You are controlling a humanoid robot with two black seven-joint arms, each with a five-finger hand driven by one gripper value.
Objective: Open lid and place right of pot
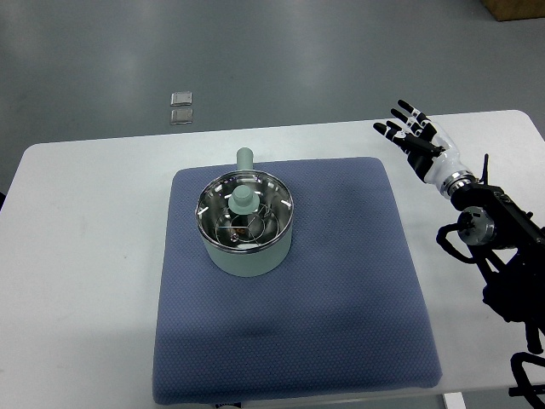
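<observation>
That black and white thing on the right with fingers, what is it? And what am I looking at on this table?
It is the right hand of a two-armed humanoid robot, on an arm that reaches in from the picture's right edge. Its fingers are spread and hold nothing. The left arm is out of the picture.

The one camera looks steeply down from the robot's own side. You see a white table with a blue mat on it. On the mat stands a pale green pot, handle pointing away from the robot. A glass lid with a green knob sits on the pot. The hand hovers apart from it, to the right. On the floor beyond the table lie two small grey squares.
</observation>
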